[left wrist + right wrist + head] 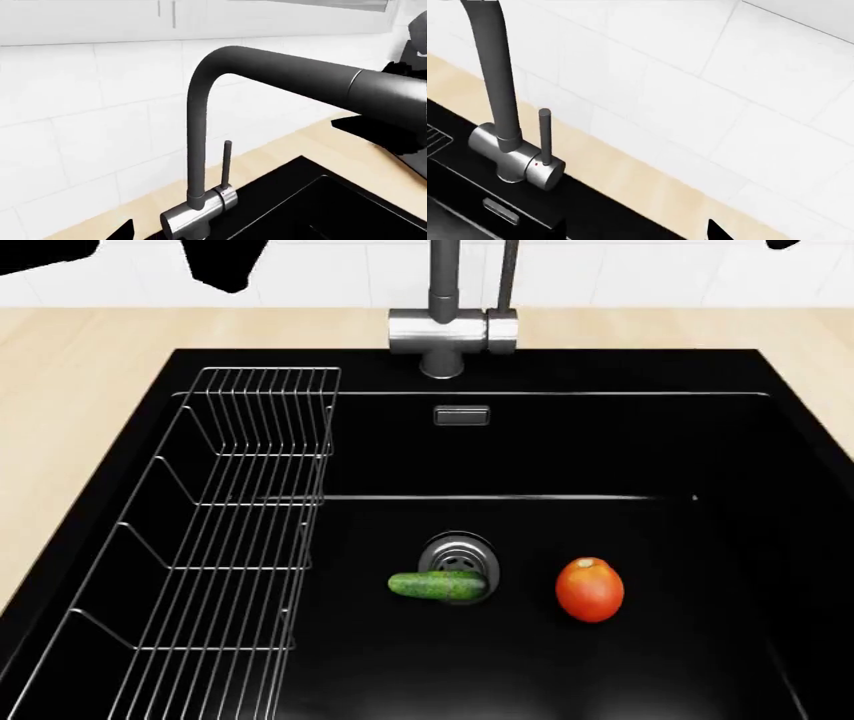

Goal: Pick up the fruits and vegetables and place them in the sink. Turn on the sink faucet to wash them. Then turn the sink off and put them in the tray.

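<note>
Sink: matte-black basin, taken as the landmark; both produce items already lie on its floor, so the washing step looks to be next.
Cucumber: lying flat, one end over the drain.
Red-orange fruit: near the drain, apart from the cucumber.
Wire rack: along one sink wall, holds nothing.
Faucet: behind the sink's back rim; lever upright, no water seen, judged off.
Left gripper: only dark edge fragments show; open or closed, cannot tell.
Right gripper: likewise, cannot tell.
Tray: not in any view.
Cut off: the faucet's spout is out of the head view.
</note>
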Available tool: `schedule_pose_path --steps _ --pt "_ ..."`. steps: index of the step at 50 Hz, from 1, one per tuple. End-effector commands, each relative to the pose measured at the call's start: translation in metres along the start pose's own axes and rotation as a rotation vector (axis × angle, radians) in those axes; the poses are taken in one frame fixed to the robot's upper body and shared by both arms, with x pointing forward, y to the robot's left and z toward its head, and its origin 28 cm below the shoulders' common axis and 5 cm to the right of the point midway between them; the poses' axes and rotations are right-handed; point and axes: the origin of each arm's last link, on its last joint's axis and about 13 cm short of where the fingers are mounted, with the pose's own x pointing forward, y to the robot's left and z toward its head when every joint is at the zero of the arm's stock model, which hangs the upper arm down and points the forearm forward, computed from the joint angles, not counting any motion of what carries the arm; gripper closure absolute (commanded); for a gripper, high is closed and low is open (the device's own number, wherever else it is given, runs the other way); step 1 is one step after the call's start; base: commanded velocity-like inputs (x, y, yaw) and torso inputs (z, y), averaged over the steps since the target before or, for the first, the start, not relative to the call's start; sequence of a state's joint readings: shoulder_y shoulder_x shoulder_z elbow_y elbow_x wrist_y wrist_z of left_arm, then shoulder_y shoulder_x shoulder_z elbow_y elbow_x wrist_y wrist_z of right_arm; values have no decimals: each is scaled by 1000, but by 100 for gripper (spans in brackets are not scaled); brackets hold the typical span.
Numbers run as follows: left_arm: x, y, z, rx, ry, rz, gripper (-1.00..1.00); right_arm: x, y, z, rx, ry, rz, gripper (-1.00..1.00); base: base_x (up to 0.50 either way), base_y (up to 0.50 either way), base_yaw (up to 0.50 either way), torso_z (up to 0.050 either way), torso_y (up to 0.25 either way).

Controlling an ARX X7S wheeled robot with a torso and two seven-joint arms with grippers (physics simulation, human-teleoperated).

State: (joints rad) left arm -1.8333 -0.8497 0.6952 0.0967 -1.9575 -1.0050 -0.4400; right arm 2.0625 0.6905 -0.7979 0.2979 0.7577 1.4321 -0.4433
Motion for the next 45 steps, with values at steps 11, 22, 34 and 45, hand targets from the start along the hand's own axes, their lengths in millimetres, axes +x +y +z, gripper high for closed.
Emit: schedule_pose_path --steps 11,22,34,45 --pt "43 12 4 195 483 -232 -100 -40 15 -49 -77 421 353 -100 0 0 0 0 0" --pt "67 13 -11 264 588 -278 -100 -14 20 -77 -99 504 417 -100 0 0 0 0 0" --pt "73 16 -26 272 637 -269 -100 30 35 -103 -134 572 480 -100 0 0 0 0 0" --pt "78 17 -34 270 634 -289 -100 82 56 -121 -184 638 504 -100 0 0 0 0 0"
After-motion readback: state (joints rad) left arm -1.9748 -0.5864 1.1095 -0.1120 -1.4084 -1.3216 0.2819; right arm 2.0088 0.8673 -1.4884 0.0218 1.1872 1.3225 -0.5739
